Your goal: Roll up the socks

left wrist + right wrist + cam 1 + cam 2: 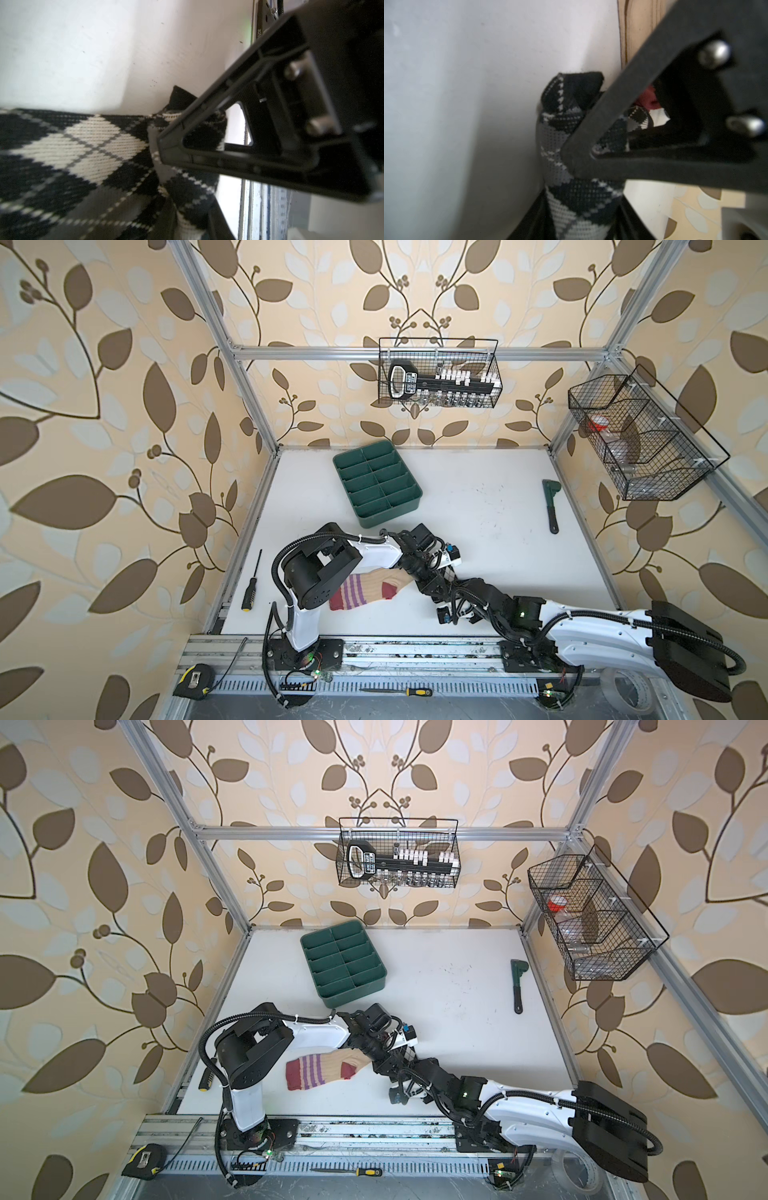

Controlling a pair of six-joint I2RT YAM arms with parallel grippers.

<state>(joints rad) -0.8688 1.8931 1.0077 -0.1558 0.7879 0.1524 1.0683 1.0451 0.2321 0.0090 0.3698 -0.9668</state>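
Argyle sock (pixel 87 145), knitted diamonds, bunched, striped beige sock (pixel 365 588), flat

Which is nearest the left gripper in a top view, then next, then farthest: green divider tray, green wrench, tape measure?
From the left gripper, at the black argyle sock:
1. Green divider tray, just behind it, toward the back wall.
2. Green wrench, right side of the table.
3. Tape measure, front-left corner, on the front rail.

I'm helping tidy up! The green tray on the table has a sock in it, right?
Not quite: the green tray on the table is empty, as both top views show. The striped sock lies on the table outside it.
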